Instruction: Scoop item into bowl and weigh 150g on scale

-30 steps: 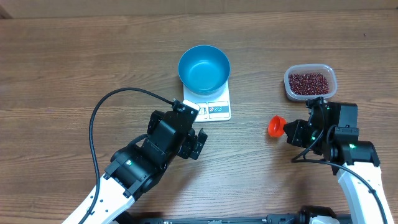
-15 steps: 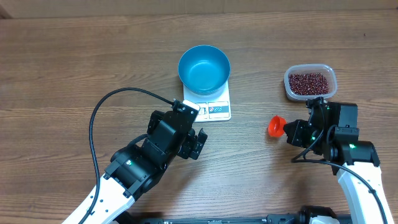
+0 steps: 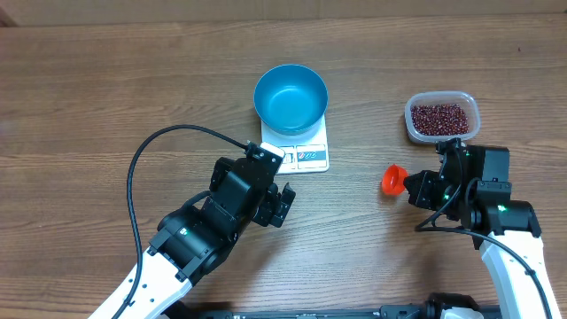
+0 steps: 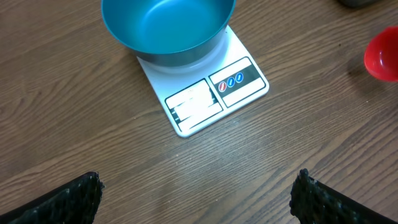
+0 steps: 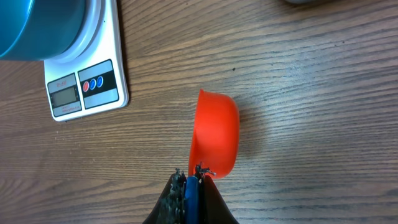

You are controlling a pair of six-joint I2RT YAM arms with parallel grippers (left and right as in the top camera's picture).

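The blue bowl (image 3: 291, 97) stands on the white scale (image 3: 309, 158) at the table's middle back, and its inside shows only blue. Dark red beans (image 3: 438, 118) fill a clear tub (image 3: 442, 99) at the back right. My right gripper (image 3: 415, 187) is shut on the blue handle (image 5: 191, 198) of a red scoop (image 3: 392, 179), which hangs low over the table between scale and tub. The scoop (image 5: 215, 132) lies on its side in the right wrist view. My left gripper (image 3: 280, 205) is open over bare wood, just in front of the scale (image 4: 214, 96), with nothing between its fingertips (image 4: 82, 193).
A black cable (image 3: 146, 151) loops from the left arm across the left part of the table. Both arms reach in from the front edge. In the left wrist view the bowl (image 4: 166, 25) and the red scoop (image 4: 382, 53) show ahead.
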